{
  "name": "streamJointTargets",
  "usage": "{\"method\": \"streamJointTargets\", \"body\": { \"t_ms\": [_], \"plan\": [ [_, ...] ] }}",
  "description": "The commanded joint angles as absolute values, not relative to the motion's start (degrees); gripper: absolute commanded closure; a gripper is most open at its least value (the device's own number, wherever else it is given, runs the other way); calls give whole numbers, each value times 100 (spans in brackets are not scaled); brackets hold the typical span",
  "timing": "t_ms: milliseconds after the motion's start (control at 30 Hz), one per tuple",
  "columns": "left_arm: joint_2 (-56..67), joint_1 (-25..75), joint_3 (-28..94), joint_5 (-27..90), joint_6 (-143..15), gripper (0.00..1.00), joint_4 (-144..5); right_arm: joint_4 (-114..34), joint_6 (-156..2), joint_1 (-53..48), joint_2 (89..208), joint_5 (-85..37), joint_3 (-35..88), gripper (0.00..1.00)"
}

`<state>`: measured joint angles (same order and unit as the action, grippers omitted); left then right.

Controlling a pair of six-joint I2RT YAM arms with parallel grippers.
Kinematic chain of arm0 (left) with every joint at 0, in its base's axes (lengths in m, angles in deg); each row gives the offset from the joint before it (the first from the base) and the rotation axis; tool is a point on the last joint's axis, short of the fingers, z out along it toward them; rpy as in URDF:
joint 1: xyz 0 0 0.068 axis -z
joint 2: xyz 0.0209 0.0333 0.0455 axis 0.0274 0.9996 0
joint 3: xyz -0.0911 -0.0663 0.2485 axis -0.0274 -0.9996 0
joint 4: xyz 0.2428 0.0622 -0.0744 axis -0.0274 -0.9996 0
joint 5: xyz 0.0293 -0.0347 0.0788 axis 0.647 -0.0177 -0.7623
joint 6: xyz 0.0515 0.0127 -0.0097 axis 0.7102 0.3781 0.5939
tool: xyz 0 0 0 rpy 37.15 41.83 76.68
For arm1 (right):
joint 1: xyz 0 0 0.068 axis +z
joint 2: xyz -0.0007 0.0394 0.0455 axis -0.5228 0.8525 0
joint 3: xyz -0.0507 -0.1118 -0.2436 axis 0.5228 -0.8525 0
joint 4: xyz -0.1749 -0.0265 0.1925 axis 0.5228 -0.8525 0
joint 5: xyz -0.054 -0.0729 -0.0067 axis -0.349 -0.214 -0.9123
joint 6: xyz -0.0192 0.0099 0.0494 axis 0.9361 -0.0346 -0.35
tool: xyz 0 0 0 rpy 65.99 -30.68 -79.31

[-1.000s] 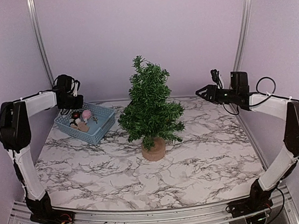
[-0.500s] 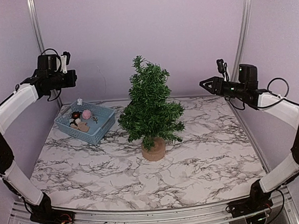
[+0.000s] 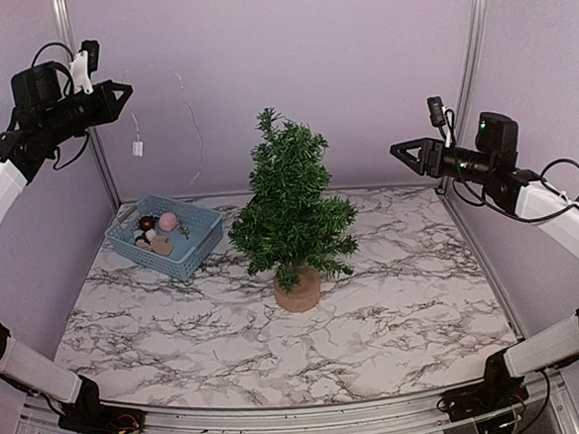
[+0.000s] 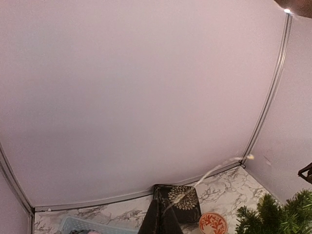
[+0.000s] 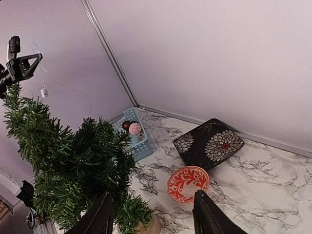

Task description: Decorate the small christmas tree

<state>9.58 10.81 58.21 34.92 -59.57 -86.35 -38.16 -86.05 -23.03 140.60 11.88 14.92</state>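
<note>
The small christmas tree [image 3: 288, 202] stands mid-table on its tan stump base [image 3: 298, 292]; it also shows in the right wrist view [image 5: 73, 161] and at the left wrist view's lower right corner [image 4: 278, 214]. My left gripper [image 3: 112, 91] is raised high at the back left, shut on a thin pale string [image 4: 214, 170] with a small white tag [image 3: 138, 148] hanging below it. In the left wrist view the fingers [image 4: 158, 214] are pressed together on the string. My right gripper [image 3: 401, 151] is open and empty, in the air to the right of the tree and pointing towards it.
A light blue basket [image 3: 202, 223] with several small ornaments sits left of the tree. Behind the tree lie a black flowered square plate [image 5: 209, 141] and a red-patterned bowl [image 5: 187, 184]. Purple walls and metal corner posts [image 3: 473, 65] close in the back.
My left arm has risen from the basket to high at the back left, lifting the string with it. My right gripper has risen slightly and drawn back to the right.
</note>
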Motion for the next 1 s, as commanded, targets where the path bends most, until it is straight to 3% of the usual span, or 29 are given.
{"method": "streamJointTargets", "body": {
  "t_ms": [0,267,600,967],
  "plan": [
    [827,1113,6396,4068,-6323,100,-8629,-3876,-8407,-2174,13854,1435,1577,46],
    [925,1143,7087,4486,-6680,100,-8616,-3754,-8246,-1932,13630,1611,1551,46],
    [521,1203,6616,4796,-6724,100,-8580,-4068,-7611,-1191,13564,1437,1798,45],
    [158,1238,6228,5078,-6921,100,-8410,-4065,-7029,677,13486,348,1657,46]
  ]
}}
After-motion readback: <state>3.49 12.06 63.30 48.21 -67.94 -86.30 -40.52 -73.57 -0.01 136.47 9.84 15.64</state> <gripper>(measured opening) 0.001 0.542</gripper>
